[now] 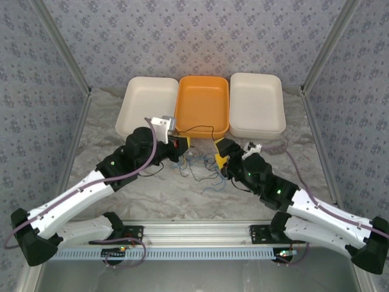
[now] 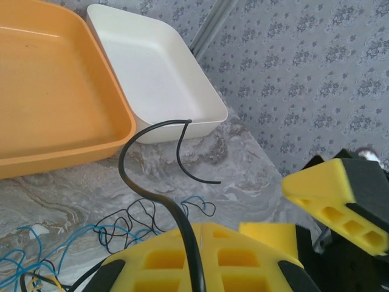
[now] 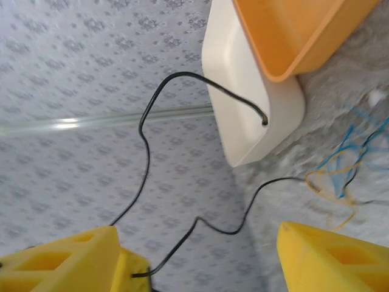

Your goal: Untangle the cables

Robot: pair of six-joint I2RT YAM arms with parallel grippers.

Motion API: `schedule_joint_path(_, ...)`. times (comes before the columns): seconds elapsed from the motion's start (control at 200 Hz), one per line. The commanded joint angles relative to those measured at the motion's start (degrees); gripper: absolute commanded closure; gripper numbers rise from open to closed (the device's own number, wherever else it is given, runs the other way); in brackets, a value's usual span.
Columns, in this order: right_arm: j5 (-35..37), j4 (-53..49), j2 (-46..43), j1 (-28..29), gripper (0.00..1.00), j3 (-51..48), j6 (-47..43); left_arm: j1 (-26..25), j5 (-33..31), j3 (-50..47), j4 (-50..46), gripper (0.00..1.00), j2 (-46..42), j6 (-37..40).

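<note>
as it angles inward — left gripper (image 1: pixel 183 145) pinches cable (image 2: pixel 152 126)

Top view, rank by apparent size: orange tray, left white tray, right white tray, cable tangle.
1. Left white tray, orange tray and right white tray: they look about alike, so no ranking among them.
2. Cable tangle: smallest, a thin, sparse patch.

The cables (image 1: pixel 199 169) tangle too finely to trace from above — the orange tray (image 2: pixel 48 91) is cropped only in the wrist views.
</note>
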Motion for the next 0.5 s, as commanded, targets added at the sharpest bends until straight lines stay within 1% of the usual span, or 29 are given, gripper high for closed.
schedule_joint_path(0.0,7.85,4.76,1.04,0.93,0.27,-3.92,8.91,-1.84,-3.89,-0.63,4.14,1.0,0.07,0.77)
schedule_joint_path(0.125,9.61,7.29,2.39,-0.29,0.26,-2.96,8.03,-3.21,-6.17,-2.25,6.37,1.0,-0.01,-0.67)
schedule_joint_path(0.275,10.44,9.09,4.22,-3.23,0.25,-2.02,7.94,-4.29,-7.56,-4.11,8.97,1.0,-0.2,-2.44)
schedule_joint_path(0.35,11.16,10.61,5.67,-3.98,0.28,-1.71,8.46,-4.97,-8.21,-4.5,9.6,1.0,-0.1,-2.93)
schedule_joint_path(0.495,9.85,12.32,10.19,-5.15,0.32,-0.8,11.83,-5.96,-9.09,-4.58,10.54,1.0,0.17,-3.21)
